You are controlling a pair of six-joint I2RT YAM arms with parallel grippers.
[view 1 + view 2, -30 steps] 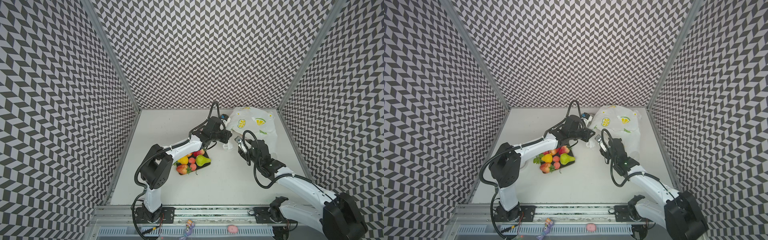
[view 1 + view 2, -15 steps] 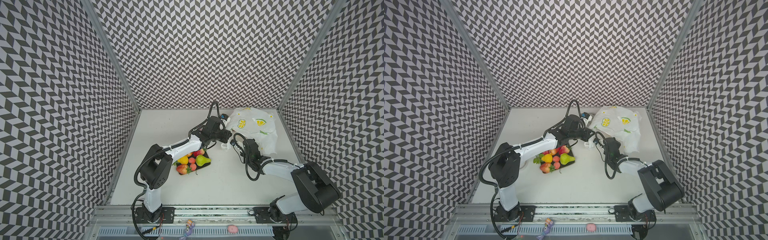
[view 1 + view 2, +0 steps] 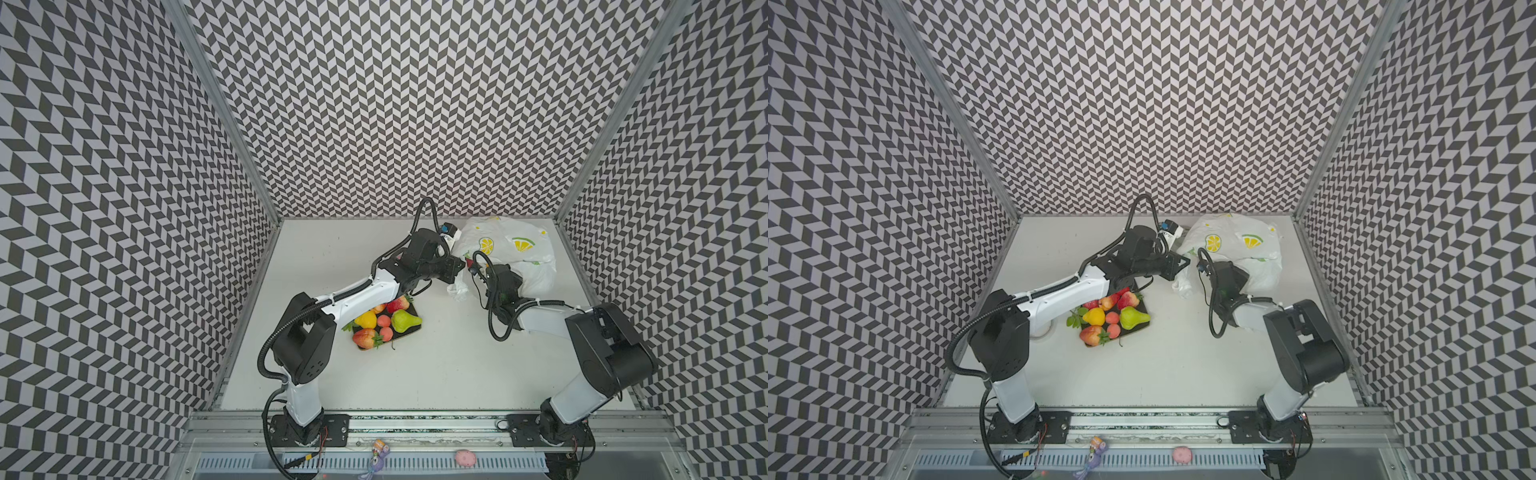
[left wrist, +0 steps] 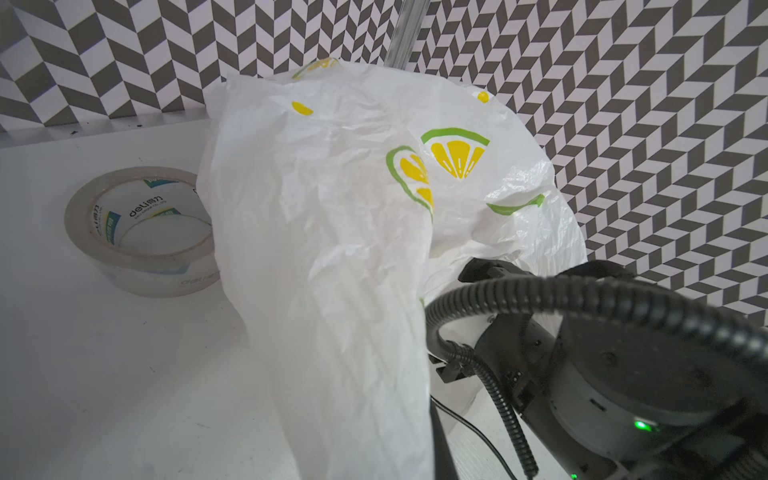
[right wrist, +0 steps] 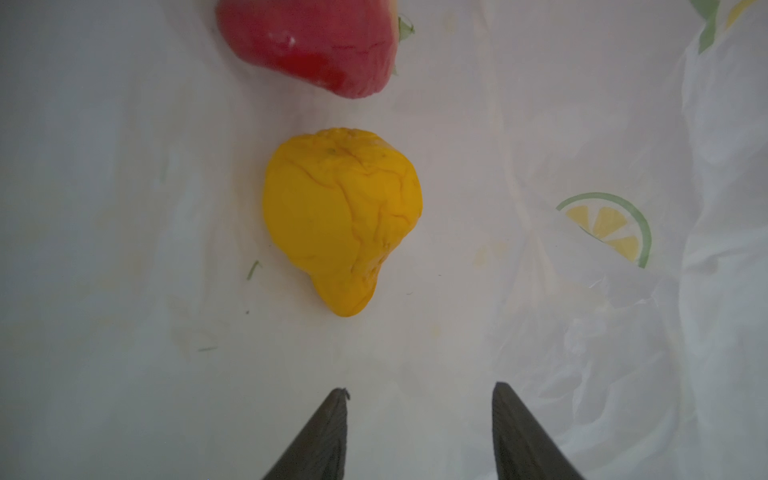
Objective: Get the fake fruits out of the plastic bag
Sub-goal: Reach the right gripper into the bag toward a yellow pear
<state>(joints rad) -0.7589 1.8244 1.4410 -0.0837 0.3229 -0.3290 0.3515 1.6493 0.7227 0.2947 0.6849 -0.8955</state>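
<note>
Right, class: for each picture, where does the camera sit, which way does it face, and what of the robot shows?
Both top views: high over the front edge, looking down; left arm, right arm, table, fake fruits, plastic bag.
Left wrist: on the left arm, facing the bag's outside and a tape roll; right arm shows.
Right wrist: inside the bag, facing a yellow fruit and red fruit; open right gripper shows.
Shared: both wrist views see the bag.

black-white chevron walls [image 3: 374, 104] on three sides (metal corner posts [image 3: 227, 124]), white floor [image 3: 436, 374], even bright light.
</note>
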